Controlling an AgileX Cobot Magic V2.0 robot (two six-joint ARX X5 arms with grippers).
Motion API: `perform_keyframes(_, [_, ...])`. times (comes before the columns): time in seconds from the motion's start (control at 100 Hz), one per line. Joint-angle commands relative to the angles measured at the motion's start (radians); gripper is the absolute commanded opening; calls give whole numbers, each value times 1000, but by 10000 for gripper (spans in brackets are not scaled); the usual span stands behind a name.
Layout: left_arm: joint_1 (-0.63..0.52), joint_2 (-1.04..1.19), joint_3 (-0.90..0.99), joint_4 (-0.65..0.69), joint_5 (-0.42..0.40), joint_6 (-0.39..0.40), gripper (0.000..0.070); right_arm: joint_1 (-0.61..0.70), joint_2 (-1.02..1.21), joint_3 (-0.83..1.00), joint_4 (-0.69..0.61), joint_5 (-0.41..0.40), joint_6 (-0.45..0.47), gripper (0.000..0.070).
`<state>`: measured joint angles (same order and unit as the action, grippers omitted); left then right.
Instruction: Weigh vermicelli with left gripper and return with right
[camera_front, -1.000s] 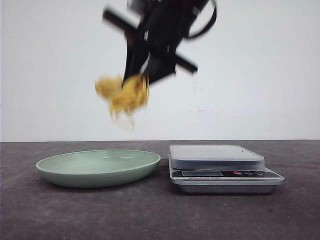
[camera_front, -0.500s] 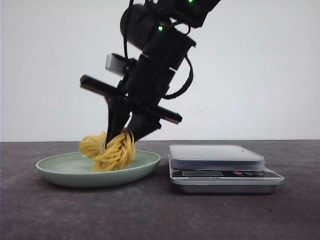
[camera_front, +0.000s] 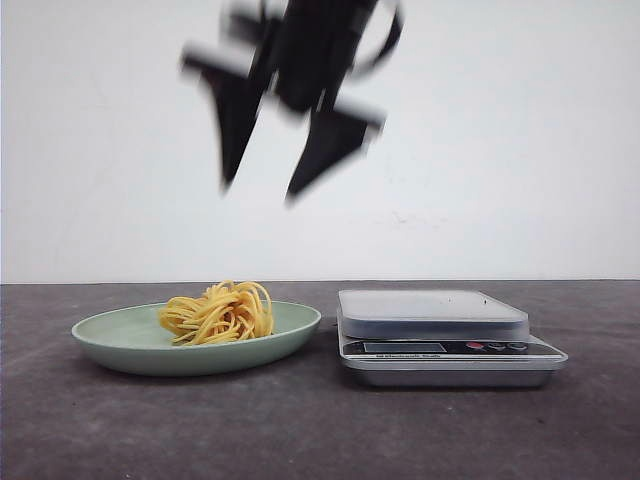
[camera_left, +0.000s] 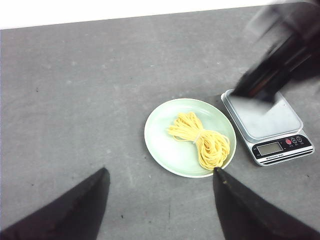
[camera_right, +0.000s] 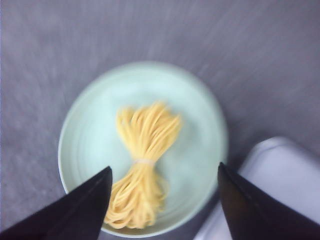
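Note:
The yellow vermicelli bundle lies in the pale green plate, left of the scale. My right gripper is open and empty, blurred, high above the plate. In the right wrist view its fingers frame the vermicelli on the plate far below. My left gripper is open and empty, high over the bare table. Its view shows the vermicelli, the plate and the scale from afar. The left gripper is out of the front view.
The scale's platform carries nothing, and its display faces the front. The right arm shows as a dark blur over the scale in the left wrist view. A white wall stands behind the dark grey table.
My right gripper came down with the vermicelli into the plate, let go of it, and has risen open and empty. The vermicelli now rests on the plate.

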<state>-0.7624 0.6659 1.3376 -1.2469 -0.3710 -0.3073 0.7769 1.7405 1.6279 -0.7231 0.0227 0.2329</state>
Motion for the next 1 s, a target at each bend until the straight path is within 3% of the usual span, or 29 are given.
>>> perform_keyframes(0.0, [-8, 5, 11, 2, -6, 5, 383, 6, -67, 24, -20, 29, -50, 413])
perform_keyframes(0.12, [-8, 5, 11, -2, -8, 8, 383, 9, -229, 24, -78, 76, -53, 412])
perform_keyframes(0.38, [-8, 5, 11, -2, -22, 20, 383, 67, -599, 24, -339, 297, -74, 412])
perform_keyframes(0.55, [-8, 5, 11, 11, -23, 31, 382, 103, -833, 23, -475, 399, 14, 412])
perform_keyframes(0.99, [-9, 5, -35, 151, -24, 57, 382, 55, -1246, -42, -640, 467, 55, 412])
